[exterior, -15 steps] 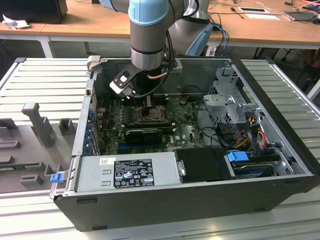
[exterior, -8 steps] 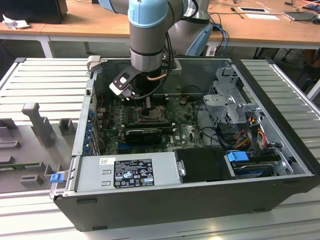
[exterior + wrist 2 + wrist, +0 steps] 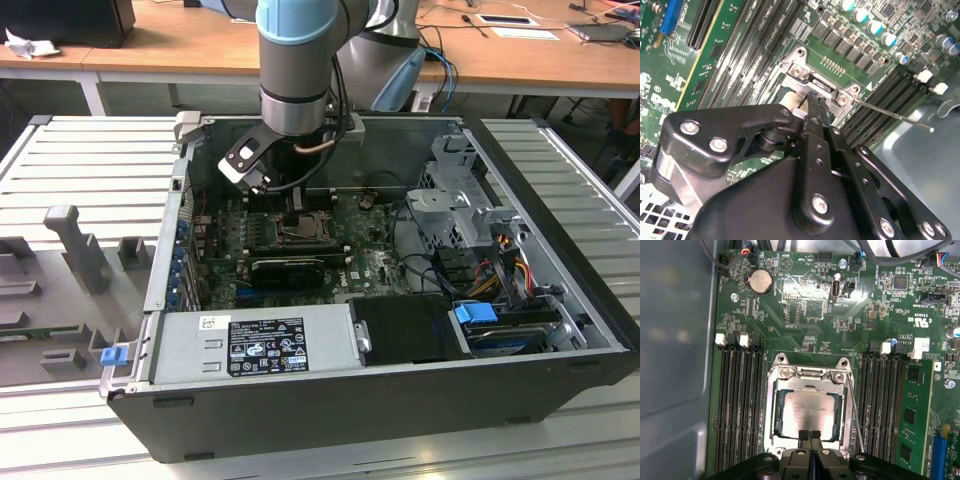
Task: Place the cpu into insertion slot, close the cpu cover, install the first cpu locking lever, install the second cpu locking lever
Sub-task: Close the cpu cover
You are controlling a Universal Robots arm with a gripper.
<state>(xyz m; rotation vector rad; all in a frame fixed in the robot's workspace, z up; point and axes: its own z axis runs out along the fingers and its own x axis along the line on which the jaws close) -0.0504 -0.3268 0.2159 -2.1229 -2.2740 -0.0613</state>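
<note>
The cpu (image 3: 809,409) lies flat in the insertion slot (image 3: 300,232) on the green motherboard. The grey cpu cover (image 3: 771,410) is down over it, and the chip shows through its square opening. My gripper (image 3: 810,434) is shut, its fingertips pressed together at the cover's edge with nothing between them. The same shut gripper (image 3: 812,100) shows against the socket's metal frame (image 3: 805,75) in the second wrist view. A thin wire locking lever (image 3: 856,415) runs along one side of the socket, and this lever (image 3: 895,116) sticks out free past the memory slots.
Black memory slots (image 3: 742,405) flank the socket on both sides. The open computer case (image 3: 330,400) surrounds the board, with a power supply (image 3: 255,345) at the front. A drive cage (image 3: 460,200) with cables (image 3: 500,265) is on the exterior view's right.
</note>
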